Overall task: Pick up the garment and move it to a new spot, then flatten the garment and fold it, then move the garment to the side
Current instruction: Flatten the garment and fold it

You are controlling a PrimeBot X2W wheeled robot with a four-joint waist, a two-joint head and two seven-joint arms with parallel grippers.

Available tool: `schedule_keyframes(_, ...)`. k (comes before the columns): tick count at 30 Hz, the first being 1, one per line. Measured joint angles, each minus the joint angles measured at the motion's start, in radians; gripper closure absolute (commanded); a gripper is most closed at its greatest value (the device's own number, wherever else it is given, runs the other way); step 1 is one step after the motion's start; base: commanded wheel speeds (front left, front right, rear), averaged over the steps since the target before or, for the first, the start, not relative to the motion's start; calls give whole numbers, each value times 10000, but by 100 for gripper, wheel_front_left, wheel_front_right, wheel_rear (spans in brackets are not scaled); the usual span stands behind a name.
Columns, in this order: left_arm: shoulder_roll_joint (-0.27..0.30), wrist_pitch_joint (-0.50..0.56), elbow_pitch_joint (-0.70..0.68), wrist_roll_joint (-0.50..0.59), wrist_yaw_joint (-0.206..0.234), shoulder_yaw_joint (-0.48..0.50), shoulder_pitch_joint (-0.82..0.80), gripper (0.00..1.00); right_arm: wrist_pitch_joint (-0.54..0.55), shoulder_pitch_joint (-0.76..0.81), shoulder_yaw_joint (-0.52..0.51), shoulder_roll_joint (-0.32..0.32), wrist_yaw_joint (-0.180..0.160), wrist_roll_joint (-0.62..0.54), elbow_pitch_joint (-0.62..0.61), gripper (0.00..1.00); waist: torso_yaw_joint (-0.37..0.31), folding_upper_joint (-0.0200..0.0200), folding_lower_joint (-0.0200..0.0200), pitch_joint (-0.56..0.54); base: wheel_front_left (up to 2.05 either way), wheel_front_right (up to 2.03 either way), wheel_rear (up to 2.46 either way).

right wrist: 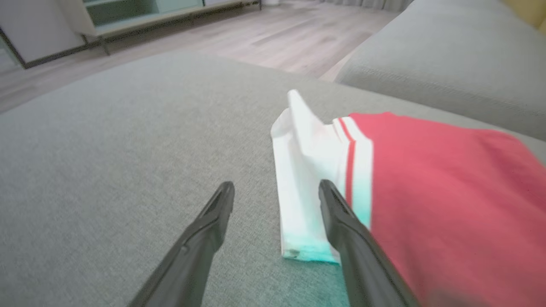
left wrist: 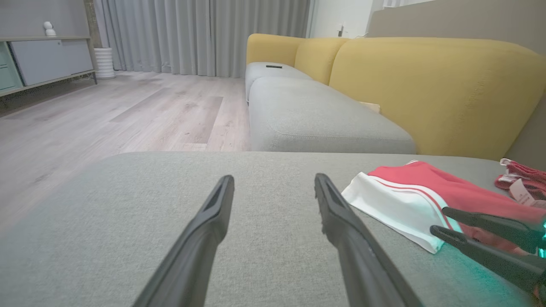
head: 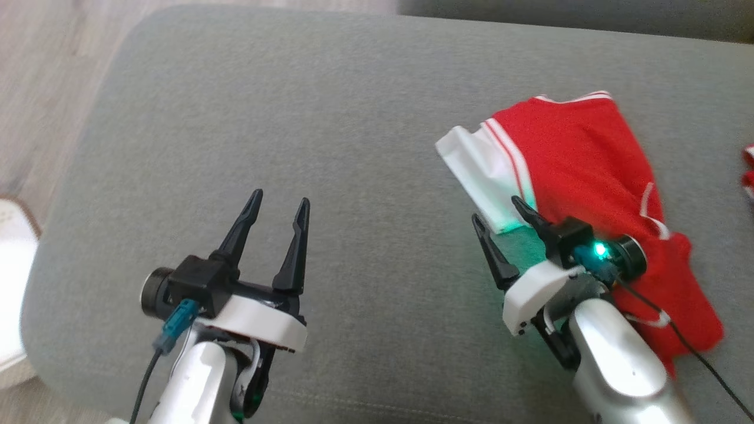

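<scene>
The red garment [head: 583,159], with a white band and white stripes, lies loosely bunched on the right part of the grey cushion [head: 294,106]. The right gripper [head: 495,208] is low over the cushion at the garment's white edge, jaws spread and holding nothing, one finger over the white band and the other over bare cushion. The left gripper [head: 281,196] hangs over the cushion's near middle, jaws likewise spread and empty. Another small red cloth [head: 748,171] lies at the cushion's right edge.
</scene>
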Motion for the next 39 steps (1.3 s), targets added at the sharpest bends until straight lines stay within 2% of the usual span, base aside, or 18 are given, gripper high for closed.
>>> schedule_keyframes(8,-23,0,-33,-213,17,-52,-55,0,688,-1228,-510,-29,0,-462,2150,0,460,0,0,395,0,0,0)
schedule_keyframes(13,-27,0,-125,-215,88,-90,-231,0,1097,-1964,-995,69,0,-663,2936,0,490,0,0,618,0,0,0)
schedule_keyframes(14,-29,0,-123,-215,88,-100,-247,0,1151,-2092,-1016,90,0,-648,3058,100,480,0,0,635,0,0,0)
schedule_keyframes(22,-33,0,-88,-215,88,-100,-301,0,238,-2282,-755,98,0,-623,3568,100,257,0,0,504,0,0,0)
schedule_keyframes(25,-35,0,-33,-215,86,-104,-330,0,-351,-2275,-148,88,0,-435,3538,100,182,0,0,326,0,0,0)
schedule_keyframes(33,-35,0,44,-215,86,-111,-213,0,-1335,-2363,2127,88,0,1018,1898,100,33,0,-1,-278,0,0,0)
schedule_keyframes(39,-35,0,98,-215,86,-107,68,0,-1524,-2669,3143,88,0,1639,637,100,19,0,-2,-594,0,0,0)
